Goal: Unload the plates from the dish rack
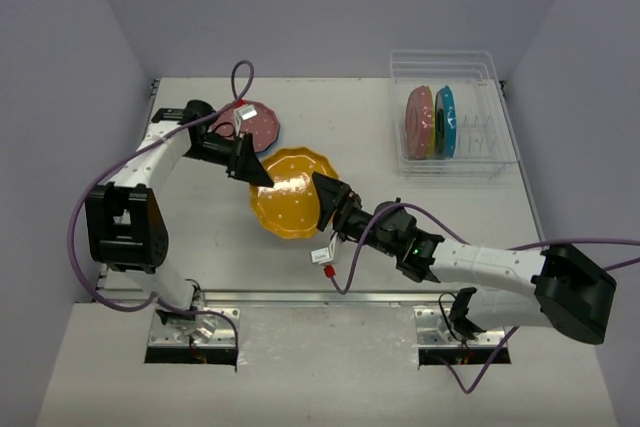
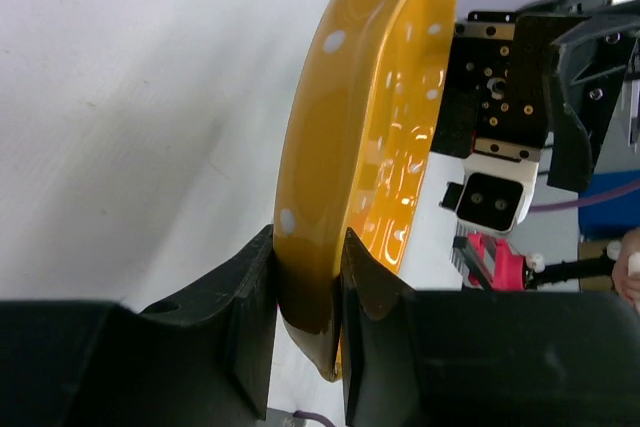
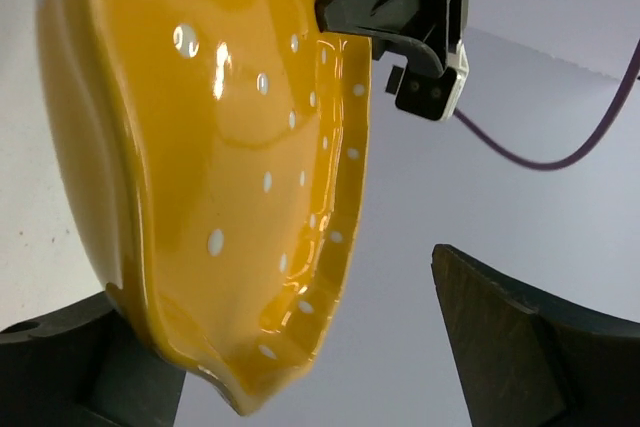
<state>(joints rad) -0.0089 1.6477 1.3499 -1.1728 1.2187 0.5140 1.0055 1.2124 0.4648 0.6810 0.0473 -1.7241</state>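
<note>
**Operator:** Where is the orange-yellow plate (image 1: 288, 192)?

**Guide:** You find it near the middle of the surface (image 1: 220, 247), between the 2 arms and well apart from the dish rack (image 1: 455, 169). Its underside is clear of the surface.

**Operator:** What holds it?

**Guide:** The left gripper (image 1: 262, 175) holds it. In your left wrist view, its 2 fingers (image 2: 250, 297) press on the front and back of the scalloped rim, with no gap on either side. The grip sits on the plate's edge nearest the left arm.

**Operator:** And the right gripper (image 1: 322, 205)?

**Guide:** Its jaws stand spread wide. In your right wrist view, the plate's rim lies close beside 1 finger, and the other finger stands well apart from it. This gripper pinches nothing.

**Operator:** What is in the rack?

**Guide:** You see 3 plates standing on edge, side by side: an upright pink plate (image 1: 419, 122), a yellow-green plate (image 1: 435, 132) and a blue plate (image 1: 446, 122). The rack sits at the far right corner of the surface.

**Operator:** Any plates outside it?

**Guide:** 1 flat pink plate (image 1: 255, 125) lies at the far left, just beyond the left gripper.
</note>
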